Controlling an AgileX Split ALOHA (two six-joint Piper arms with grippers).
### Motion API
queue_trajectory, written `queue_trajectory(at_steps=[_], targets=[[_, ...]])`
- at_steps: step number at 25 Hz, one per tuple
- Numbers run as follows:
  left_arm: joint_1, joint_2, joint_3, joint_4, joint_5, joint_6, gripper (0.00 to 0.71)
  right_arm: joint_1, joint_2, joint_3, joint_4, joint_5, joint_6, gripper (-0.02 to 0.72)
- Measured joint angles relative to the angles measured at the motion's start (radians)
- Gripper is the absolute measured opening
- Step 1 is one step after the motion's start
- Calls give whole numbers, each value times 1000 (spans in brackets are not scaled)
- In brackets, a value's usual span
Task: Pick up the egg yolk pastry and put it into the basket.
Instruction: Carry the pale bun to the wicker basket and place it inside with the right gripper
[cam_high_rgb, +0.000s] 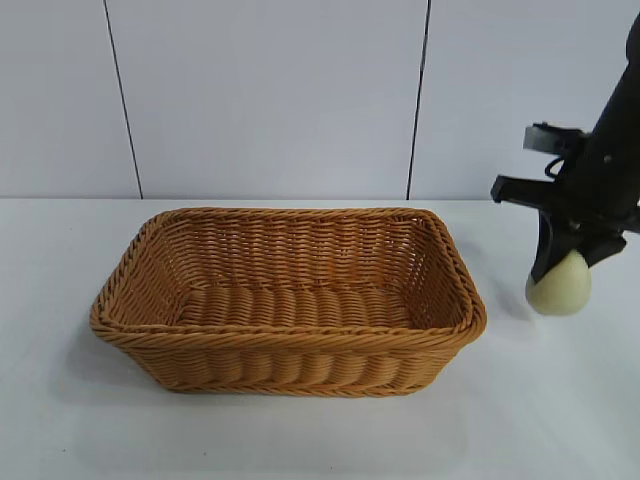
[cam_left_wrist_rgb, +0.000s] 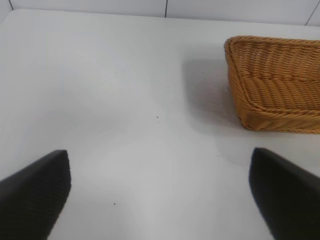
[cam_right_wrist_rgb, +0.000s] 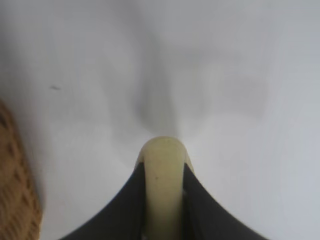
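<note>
The pale cream-yellow egg yolk pastry (cam_high_rgb: 560, 285) is at the table's right side, just right of the orange-brown wicker basket (cam_high_rgb: 285, 300). My right gripper (cam_high_rgb: 558, 268) reaches down onto it from above and is shut on it. In the right wrist view the pastry (cam_right_wrist_rgb: 163, 180) is squeezed narrow between the two black fingers (cam_right_wrist_rgb: 127, 205), with the basket's wall (cam_right_wrist_rgb: 15, 195) off to one side. My left gripper (cam_left_wrist_rgb: 160, 190) does not show in the exterior view; in its wrist view it stands open over bare table, apart from the basket's corner (cam_left_wrist_rgb: 272, 82).
The white table (cam_high_rgb: 300, 440) runs all around the basket. Behind it stands a light panelled wall (cam_high_rgb: 270, 100). The basket is empty inside.
</note>
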Motion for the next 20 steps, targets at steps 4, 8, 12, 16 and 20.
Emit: queue_trajectory(at_steps=[4, 8, 12, 16, 20], targets=[[0, 0, 0, 0, 0, 0, 695, 0, -63, -72, -1, 74, 0, 116], [0, 0, 0, 0, 0, 0, 695, 0, -108, -105, 2, 101, 0, 116], [0, 0, 0, 0, 0, 0, 695, 5, -140, -109, 34, 111, 0, 116], [0, 0, 0, 0, 0, 0, 695, 62, -148, -127, 37, 117, 0, 116], [0, 0, 0, 0, 0, 0, 695, 183, -150, -149, 37, 102, 1, 116]])
